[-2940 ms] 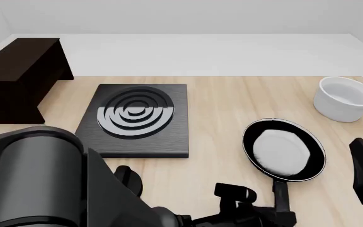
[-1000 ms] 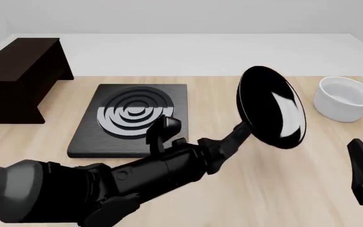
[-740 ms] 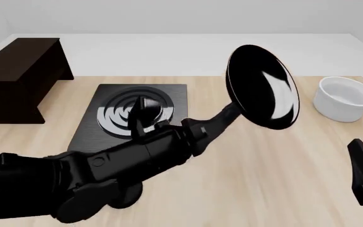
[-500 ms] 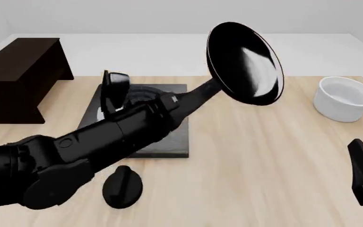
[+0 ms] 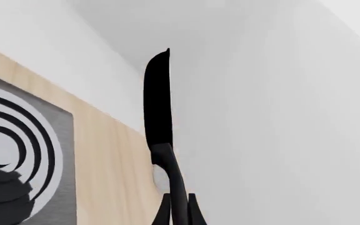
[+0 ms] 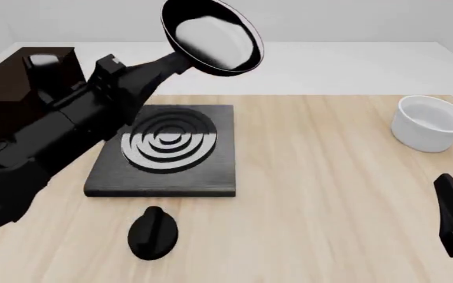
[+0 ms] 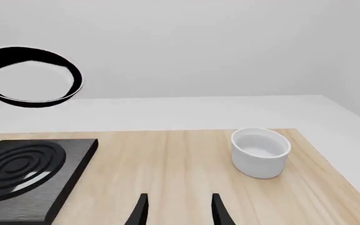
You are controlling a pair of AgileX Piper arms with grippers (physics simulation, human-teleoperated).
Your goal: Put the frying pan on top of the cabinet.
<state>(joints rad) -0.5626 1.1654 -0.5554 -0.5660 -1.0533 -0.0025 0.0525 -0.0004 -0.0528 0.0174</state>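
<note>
My left gripper (image 5: 175, 208) pinches the pan (image 6: 210, 36) by its handle, holding it high above the stove plate (image 6: 166, 150), right of the cabinet (image 6: 14, 94). My right gripper (image 7: 176, 210) is spread, empty, near the bowl (image 7: 260, 151).

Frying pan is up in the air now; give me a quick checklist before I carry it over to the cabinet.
1. Left gripper shut on the frying pan handle: ok.
2. Pan lifted above the stove plate: ok.
3. Pan over the cabinet top: not ok; it hangs to the right of it.
4. Cabinet top free: cannot tell; the arm covers part.
5. Right gripper open, away from the pan: ok.
6. White bowl out of the path: ok.
</note>
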